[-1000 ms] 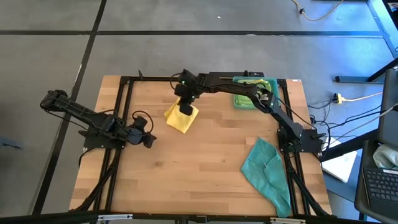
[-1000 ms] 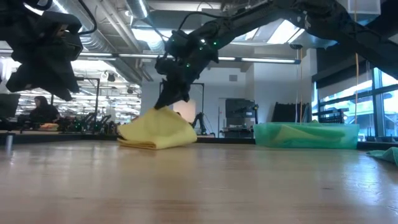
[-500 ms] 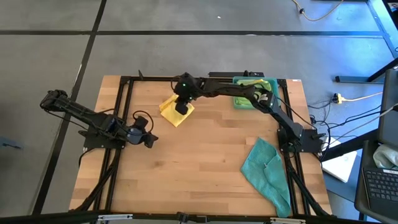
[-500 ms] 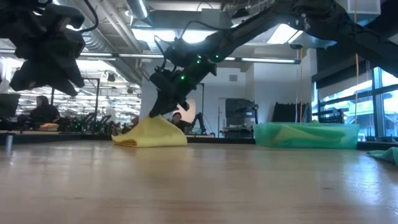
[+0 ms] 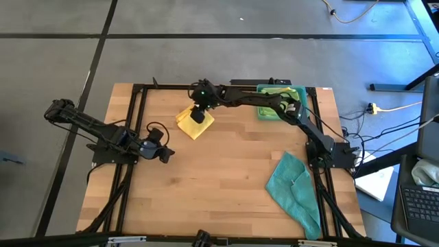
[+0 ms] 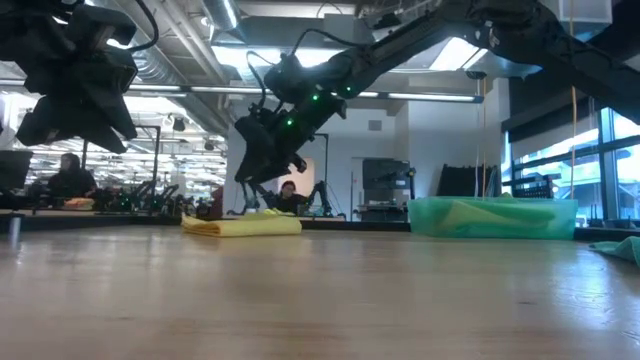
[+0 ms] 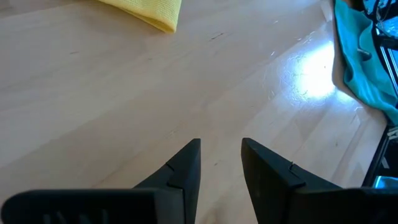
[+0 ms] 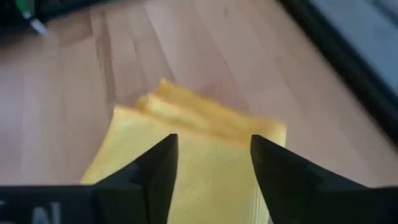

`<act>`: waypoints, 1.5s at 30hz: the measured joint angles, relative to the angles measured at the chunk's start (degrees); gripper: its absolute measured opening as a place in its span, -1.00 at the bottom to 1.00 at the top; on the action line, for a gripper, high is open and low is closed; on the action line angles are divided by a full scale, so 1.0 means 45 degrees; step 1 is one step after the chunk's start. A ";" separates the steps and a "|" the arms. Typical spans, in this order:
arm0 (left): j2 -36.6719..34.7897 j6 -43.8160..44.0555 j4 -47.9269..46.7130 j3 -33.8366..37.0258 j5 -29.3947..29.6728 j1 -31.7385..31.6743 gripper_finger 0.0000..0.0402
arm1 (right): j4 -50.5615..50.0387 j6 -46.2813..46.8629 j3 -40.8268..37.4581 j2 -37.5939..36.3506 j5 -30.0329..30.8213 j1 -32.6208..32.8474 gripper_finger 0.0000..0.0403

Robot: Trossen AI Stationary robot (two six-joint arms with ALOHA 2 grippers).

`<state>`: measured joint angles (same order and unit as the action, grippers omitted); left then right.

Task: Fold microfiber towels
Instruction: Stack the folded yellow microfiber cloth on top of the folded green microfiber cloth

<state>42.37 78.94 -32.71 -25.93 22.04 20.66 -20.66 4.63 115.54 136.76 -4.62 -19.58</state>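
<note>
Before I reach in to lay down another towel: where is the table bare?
Bare: the wood between the left end effector, the folded yellow towel and the teal towel. Crowded: the far edge, where the right end effector hovers open above the yellow towel beside the tray.

A light wooden table [image 5: 226,178] with a plank surface, edged by a black metal frame, is seen from above. A folded yellow microfiber towel [image 5: 194,122] lies flat on it toward the far edge. To the right of that towel, at the far right corner, a teal plastic tray [image 5: 280,110] rests on the wood, with green and yellow cloth inside. Nearer than the tray, by the right edge, a crumpled teal microfiber towel [image 5: 295,185] is spread.
</note>
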 joint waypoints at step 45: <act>0.1303 -0.3891 0.3237 0.0008 0.0969 -0.0003 -0.46 | -0.1444 -0.9134 -0.2599 -0.0193 0.1299 0.1871 -0.32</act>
<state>48.23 61.43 -18.14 -25.89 26.40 20.65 -27.16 -36.47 103.84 135.90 1.23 -11.16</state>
